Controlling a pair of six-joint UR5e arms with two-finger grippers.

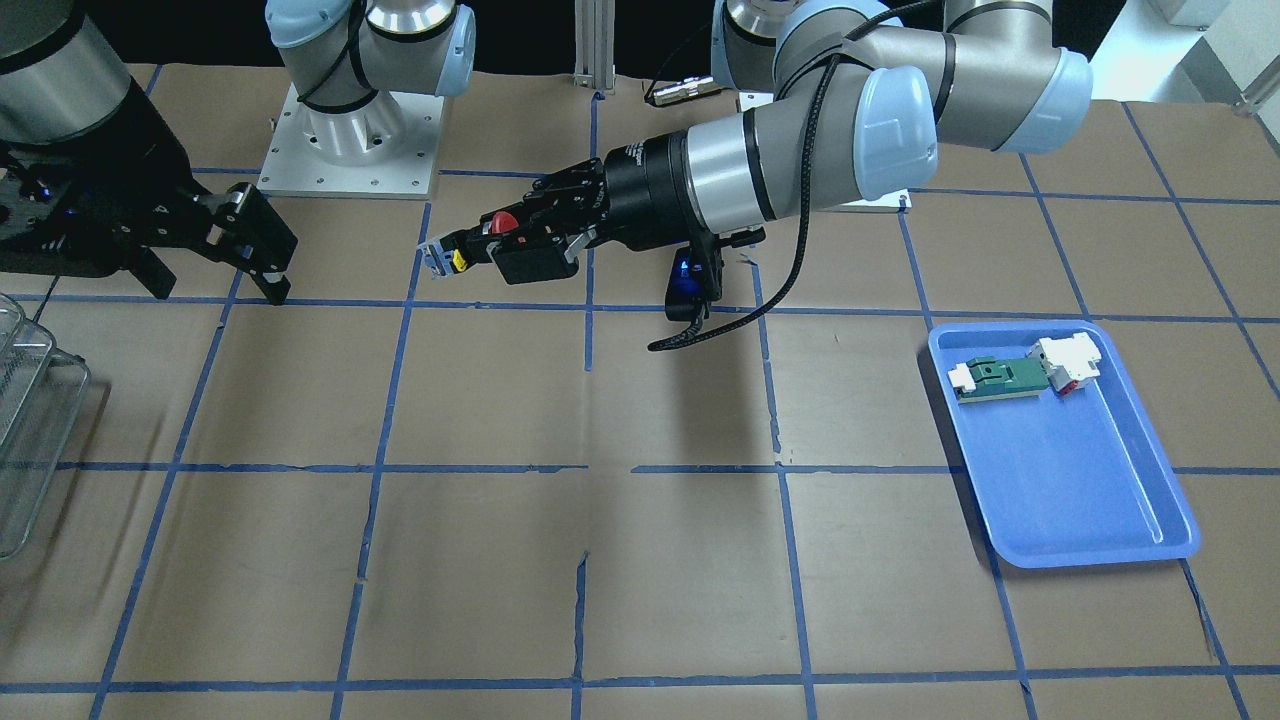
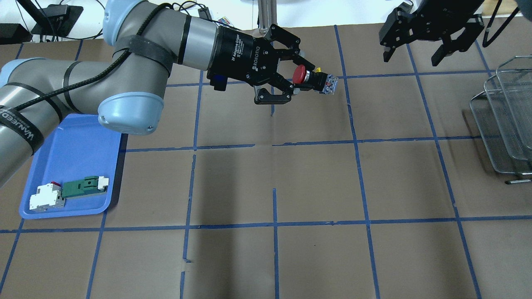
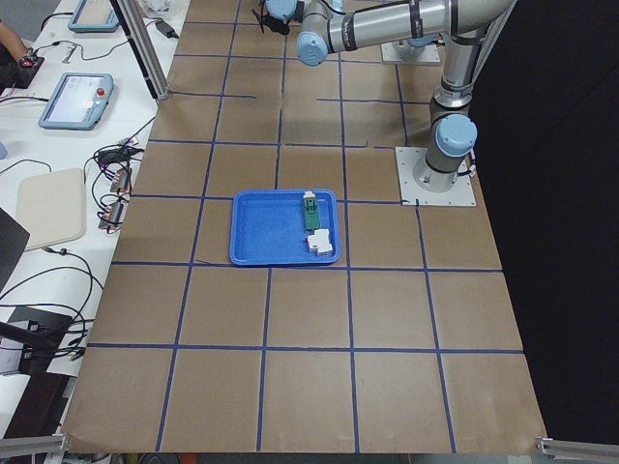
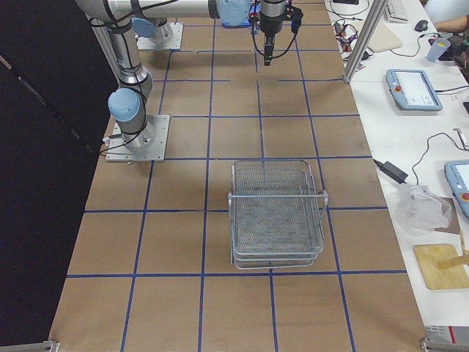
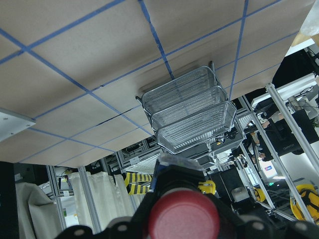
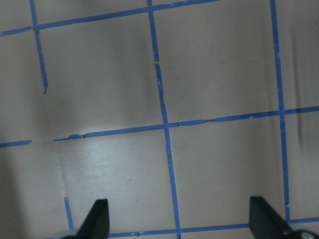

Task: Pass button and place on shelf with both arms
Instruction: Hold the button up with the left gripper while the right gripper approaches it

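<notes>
1. Button (image 2: 315,79): red cap, black body. We find it lying sideways above the table (image 2: 316,178), at mid-width on the robot's side. The body's end points toward the right gripper but is apart from it.
2. Left gripper (image 2: 297,79): clenched on the button at the cap end. In its wrist view the red cap fills the bottom edge.
3. Right gripper (image 2: 410,58): fingers spread wide, with nothing held. Its wrist view gives us only two fingertips (image 6: 97,219) over taped brown paper.
4. Shelf (image 4: 277,213): the right-side view shows it whole, standing on the table. The overhead and front views catch only its edge, and the left wrist view frames it beyond the cap.
5. Blue tray (image 2: 75,145): well apart from the shelf, at the table's opposite end. It holds a green-and-white part (image 2: 83,187) touching a white-and-red block (image 2: 45,196).
</notes>
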